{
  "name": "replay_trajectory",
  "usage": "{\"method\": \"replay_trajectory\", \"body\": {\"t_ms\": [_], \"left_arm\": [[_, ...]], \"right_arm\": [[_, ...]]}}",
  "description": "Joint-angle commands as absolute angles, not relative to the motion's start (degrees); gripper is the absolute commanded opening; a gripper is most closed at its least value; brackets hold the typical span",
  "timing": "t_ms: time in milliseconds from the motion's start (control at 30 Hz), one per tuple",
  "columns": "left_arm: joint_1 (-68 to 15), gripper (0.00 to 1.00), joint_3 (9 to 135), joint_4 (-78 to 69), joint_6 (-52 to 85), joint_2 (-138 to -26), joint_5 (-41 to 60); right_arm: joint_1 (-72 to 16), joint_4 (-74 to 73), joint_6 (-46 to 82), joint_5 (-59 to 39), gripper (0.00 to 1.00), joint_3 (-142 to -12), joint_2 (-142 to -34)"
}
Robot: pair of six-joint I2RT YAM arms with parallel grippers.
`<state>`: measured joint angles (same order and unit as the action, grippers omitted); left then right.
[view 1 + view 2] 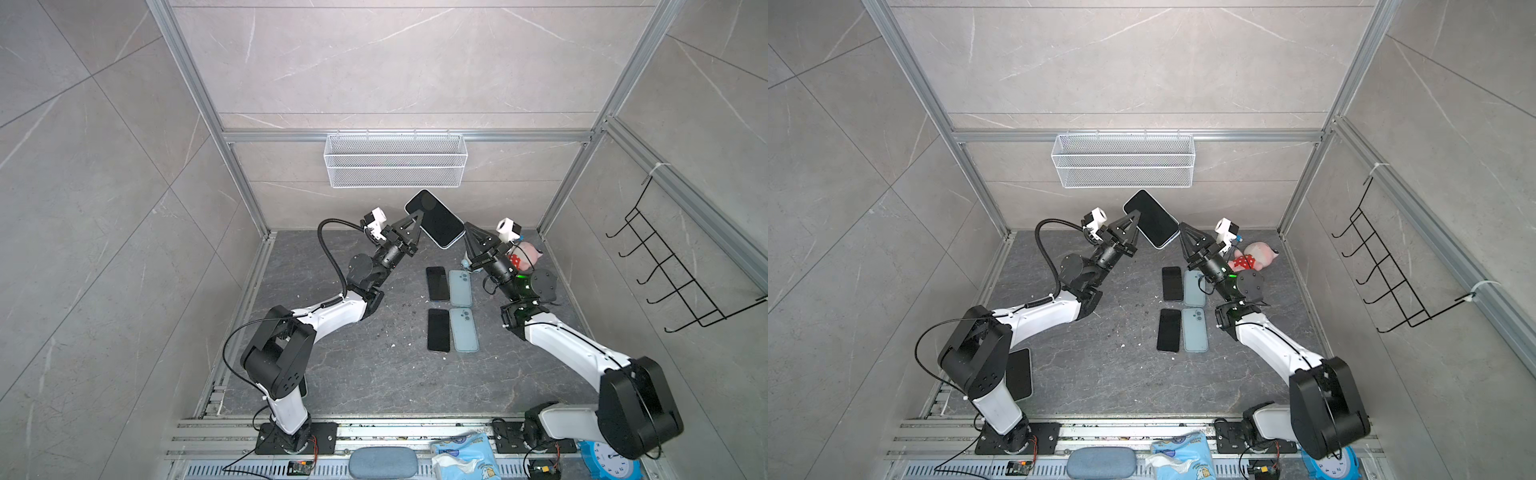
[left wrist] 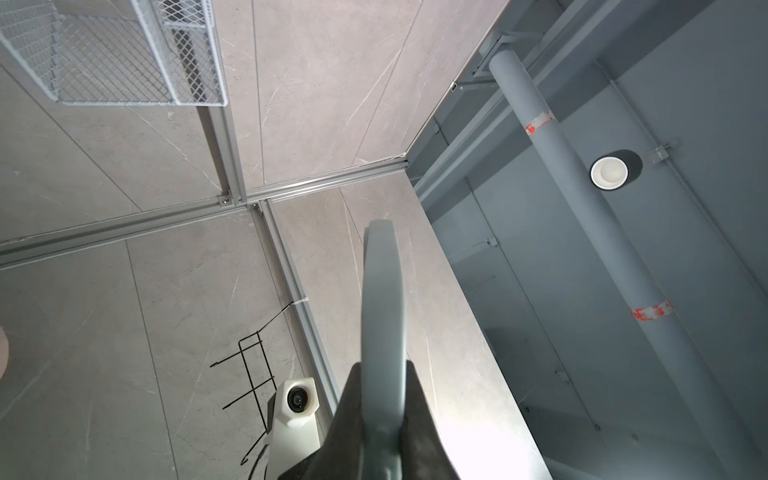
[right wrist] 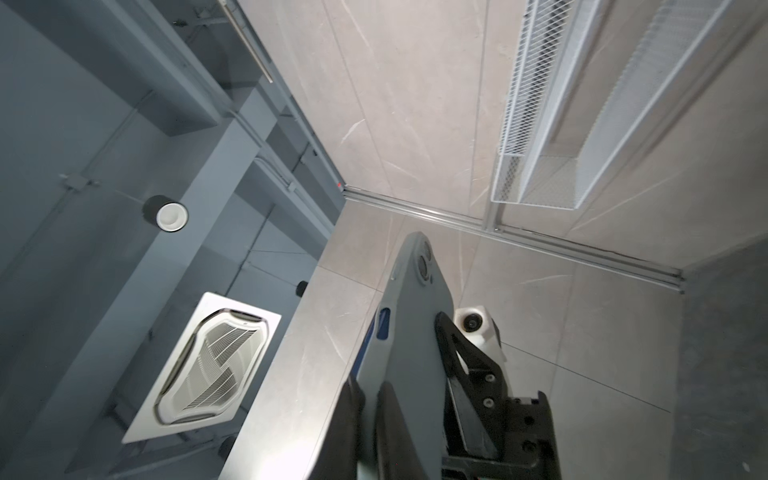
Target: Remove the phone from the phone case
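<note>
Up in the air, upper ctr of frame in both top views: black-screened slab phone, just below the white wire-mesh basket on the back wall, screen facing the camera, tilted diag. w/ one end toward upper left. It sits inside the grey-blue soft phone case; a pale rim shows round the screen's lower end (so phone not out yet). The left pincer is clamped on the case's long edge on the left of the phone; its wrist view shows the dark fingers tight against the case's edge. The right pincer is closed on the opposite edge, lower right; its wrist view shows the case's back w/ camera cut-out and a thin strip of rim pinched btwn the tips. On the dark grey stone counter, ctr of frame, lie two bare black phones, and touching or just beside each on its right, two empty pale blue cases, in two rows. A pink plush toy w/ a red spotted patch sits by the right arm, near the counter's far right corner.
</note>
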<state>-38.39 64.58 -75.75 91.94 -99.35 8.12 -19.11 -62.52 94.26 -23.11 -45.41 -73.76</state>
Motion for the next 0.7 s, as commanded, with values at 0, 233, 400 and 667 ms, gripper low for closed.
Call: {"method": "replay_trajectory", "body": {"t_ms": [0,233,400,667], "left_arm": [[-39.7,0.00,64.9,-81.0,91.0,-94.8,8.4],[-40.1,0.00,65.3,-80.5,91.0,-94.6,8.7],[-40.9,0.00,64.7,-80.1,91.0,-95.2,7.9],[-41.4,0.00,65.4,-77.9,89.4,-95.7,7.9]], "right_arm": [[-20.0,-40.4,82.2,-26.4,0.10,-45.6,-67.4],[-20.1,-24.4,74.3,-29.2,0.17,-48.8,-62.5],[-20.1,-25.0,75.2,-32.2,0.15,-49.3,-63.9],[-23.5,-21.1,73.2,-32.3,0.21,-47.8,-63.6]]}}
